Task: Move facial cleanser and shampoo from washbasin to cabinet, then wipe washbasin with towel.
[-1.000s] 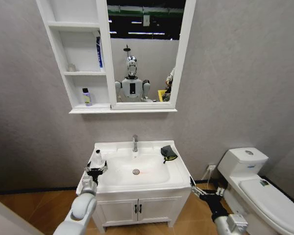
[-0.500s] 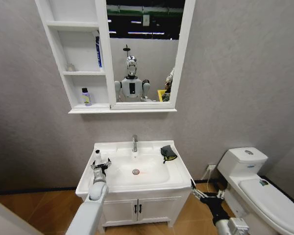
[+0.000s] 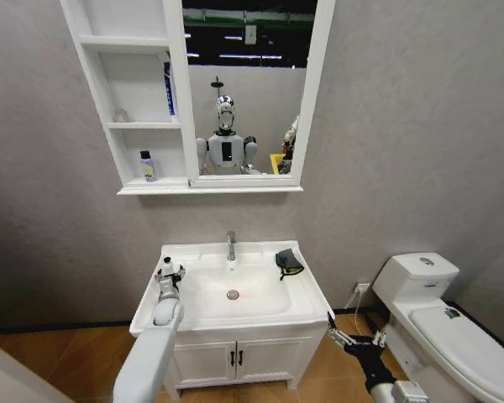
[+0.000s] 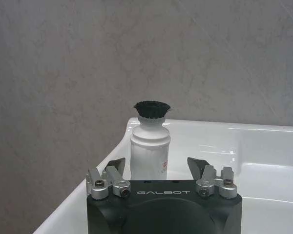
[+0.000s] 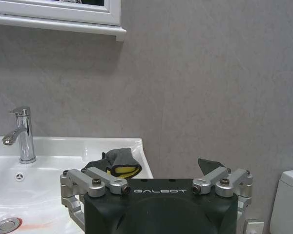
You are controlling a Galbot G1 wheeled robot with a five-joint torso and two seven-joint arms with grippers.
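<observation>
A white bottle with a black cap point(image 4: 150, 144) stands upright on the left rim of the washbasin point(image 3: 235, 317). My left gripper point(image 3: 167, 274) is level with it, open point(image 4: 156, 165). The bottle sits in line with the gap, and neither finger touches it. The dark towel with a yellowish edge point(image 3: 289, 263) lies on the basin's right rim, also seen as the towel point(image 5: 115, 164) from the right wrist. My right gripper point(image 3: 353, 339) hangs open point(image 5: 154, 168) low beside the basin's right front corner. A small bottle point(image 3: 149, 166) stands on the cabinet's point(image 3: 181, 126) bottom shelf.
A chrome tap point(image 3: 231, 245) rises at the basin's back middle. A blue tube point(image 3: 169, 88) leans on the cabinet's middle shelf. A white toilet point(image 3: 441, 323) stands to the right. A low two-door unit point(image 3: 235, 361) carries the basin.
My left arm has reached forward along the basin's left rim until its open fingers came up to the white bottle. My right gripper has sunk a little lower.
</observation>
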